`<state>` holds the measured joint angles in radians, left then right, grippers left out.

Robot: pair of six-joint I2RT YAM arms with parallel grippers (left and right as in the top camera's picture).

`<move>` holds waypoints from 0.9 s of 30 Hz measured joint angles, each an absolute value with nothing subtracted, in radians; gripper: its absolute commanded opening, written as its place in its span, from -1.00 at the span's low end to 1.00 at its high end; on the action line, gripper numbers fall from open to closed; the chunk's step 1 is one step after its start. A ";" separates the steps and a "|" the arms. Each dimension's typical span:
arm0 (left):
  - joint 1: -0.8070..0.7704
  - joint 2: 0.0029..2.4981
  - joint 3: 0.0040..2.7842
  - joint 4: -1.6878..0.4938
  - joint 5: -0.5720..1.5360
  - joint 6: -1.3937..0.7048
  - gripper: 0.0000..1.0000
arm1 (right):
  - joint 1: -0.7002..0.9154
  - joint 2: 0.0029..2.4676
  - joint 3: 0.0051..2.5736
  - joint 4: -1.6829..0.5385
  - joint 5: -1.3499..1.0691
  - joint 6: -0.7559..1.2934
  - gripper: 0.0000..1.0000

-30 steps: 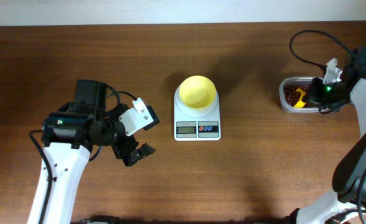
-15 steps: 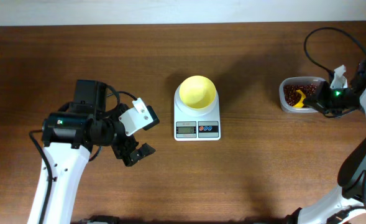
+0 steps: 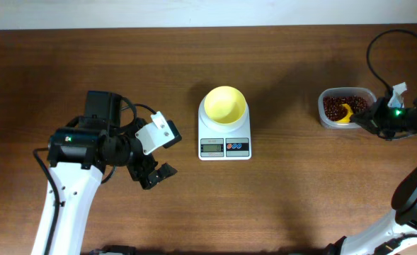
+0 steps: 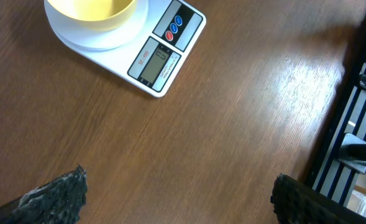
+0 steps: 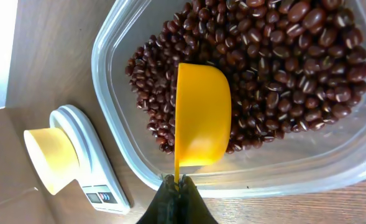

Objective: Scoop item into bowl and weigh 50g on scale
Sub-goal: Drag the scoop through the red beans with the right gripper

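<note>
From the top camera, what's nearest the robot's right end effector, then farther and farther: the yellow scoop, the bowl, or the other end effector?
1. Yellow scoop: held by the right end effector, in the tub, far right.
2. Bowl: on the scale, mid-table.
3. Left end effector: far left, open.

**Desk:** What is the left arm (image 3: 65, 198) showing from overhead?

**Photographer:** White shells are covering its long link. Black housings are wrapping the joints, black cables (image 3: 127, 113) are curling over them, and a white boxy housing (image 3: 158, 132) is sitting at the wrist.

**Desk:** And the left gripper (image 3: 157, 176)?

**Photographer:** Its fingers (image 4: 58, 196) are appearing black and rough, flecked with grey.

**Desk:** The right arm (image 3: 408, 195)?

**Photographer:** Dark grey is covering one link, white the part below it. A green light (image 3: 396, 111) is glowing at the wrist, and a thin black cable (image 3: 375, 53) is looping off it. The right gripper (image 5: 177, 190) is showing black, tapering tips.
</note>
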<state>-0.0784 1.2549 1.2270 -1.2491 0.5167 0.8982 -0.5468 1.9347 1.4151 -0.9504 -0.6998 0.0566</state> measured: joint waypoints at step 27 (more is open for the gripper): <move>-0.078 1.255 1.227 -1.249 0.517 0.898 0.97 | -0.630 1.935 1.406 -0.961 -0.846 0.023 -0.92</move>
<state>-0.0784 1.2549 1.2270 -1.2491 0.5167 0.8982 -0.6296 1.9350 1.4059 -0.9611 -0.8459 0.0227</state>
